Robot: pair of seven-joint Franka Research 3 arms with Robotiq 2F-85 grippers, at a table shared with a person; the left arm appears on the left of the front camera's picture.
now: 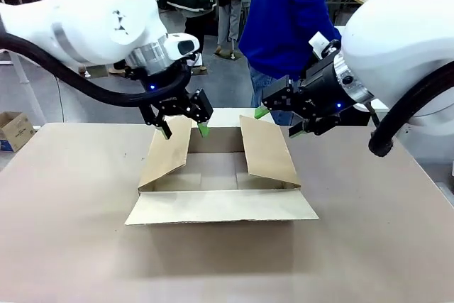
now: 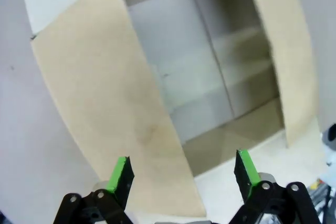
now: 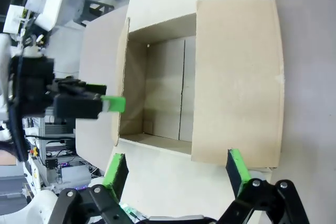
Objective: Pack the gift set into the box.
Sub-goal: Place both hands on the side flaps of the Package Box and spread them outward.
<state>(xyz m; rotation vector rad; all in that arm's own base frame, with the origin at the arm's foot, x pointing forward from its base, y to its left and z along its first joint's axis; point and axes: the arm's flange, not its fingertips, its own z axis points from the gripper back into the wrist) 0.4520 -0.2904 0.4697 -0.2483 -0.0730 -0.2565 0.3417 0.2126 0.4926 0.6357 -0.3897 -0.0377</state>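
Note:
The box (image 1: 220,175) is a shallow brown cardboard carton in the middle of the table, all four flaps open and nothing inside. My left gripper (image 1: 185,131) hangs open just above the far end of the left flap (image 2: 105,93), holding nothing. My right gripper (image 1: 278,123) is open too, over the far end of the right flap (image 3: 236,77). In the left wrist view, the left gripper (image 2: 182,161) looks down into the box (image 2: 210,66). Below the right gripper (image 3: 175,160) lies the box (image 3: 163,93). The gift set is out of view.
A person in a blue top (image 1: 287,19) stands at the far side, right behind the box. A small printed brown carton (image 1: 14,130) sits off the table at the left. Bare table (image 1: 71,232) lies on both sides and in front.

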